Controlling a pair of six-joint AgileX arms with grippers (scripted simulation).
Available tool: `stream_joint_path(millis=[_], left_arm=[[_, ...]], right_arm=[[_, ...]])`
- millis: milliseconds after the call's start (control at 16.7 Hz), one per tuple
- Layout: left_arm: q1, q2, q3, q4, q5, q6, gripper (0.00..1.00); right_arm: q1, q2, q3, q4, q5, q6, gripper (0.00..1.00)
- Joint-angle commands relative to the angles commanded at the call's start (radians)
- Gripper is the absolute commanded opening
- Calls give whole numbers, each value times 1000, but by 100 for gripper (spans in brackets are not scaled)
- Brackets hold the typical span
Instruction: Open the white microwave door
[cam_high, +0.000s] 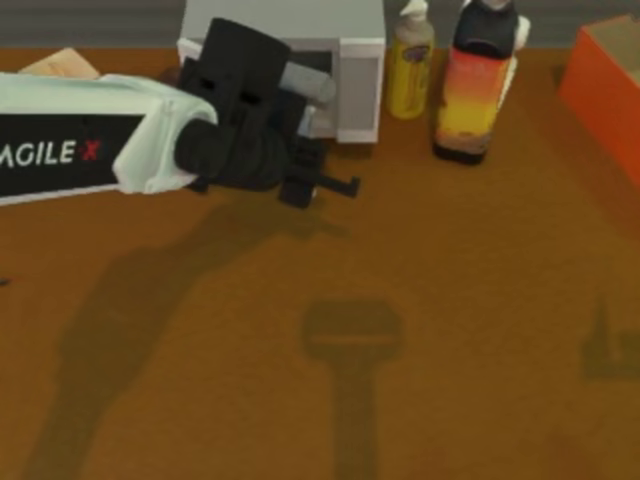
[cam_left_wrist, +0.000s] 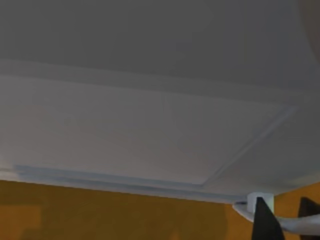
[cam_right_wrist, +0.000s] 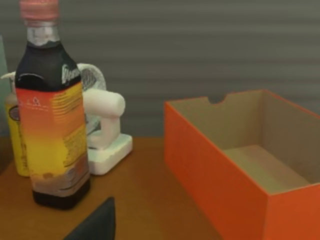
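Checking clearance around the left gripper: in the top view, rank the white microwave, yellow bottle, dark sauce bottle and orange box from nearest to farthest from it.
From the left gripper:
1. White microwave, right behind it.
2. Yellow bottle, just right of the microwave.
3. Dark sauce bottle, further right.
4. Orange box, at the table's right edge.

Our left arm's black wrist covers most of the boxy white-grey microwave front, hiding its white-framed door. We see the left arm cut off at the frame edge; the open orange cardboard box is likewise cropped.
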Motion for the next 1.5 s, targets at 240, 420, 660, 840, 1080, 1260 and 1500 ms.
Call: stream_joint_path(millis=[240,420,660,840,1080,1260,1500], left_arm=[[0,0,0,0,0,0,0],[0,0,0,0,0,0,0],[0,0,0,0,0,0,0],[0,0,0,0,0,0,0],[0,0,0,0,0,0,0],[0,0,0,0,0,0,0],[-3,-2,-6,-1,15,4,0]], right_arm=[[0,0,0,0,0,0,100],[0,0,0,0,0,0,100],[0,0,0,0,0,0,100],[0,0,0,0,0,0,100],[0,0,0,0,0,0,100],[0,0,0,0,0,0,100],[0,0,0,0,0,0,100]])
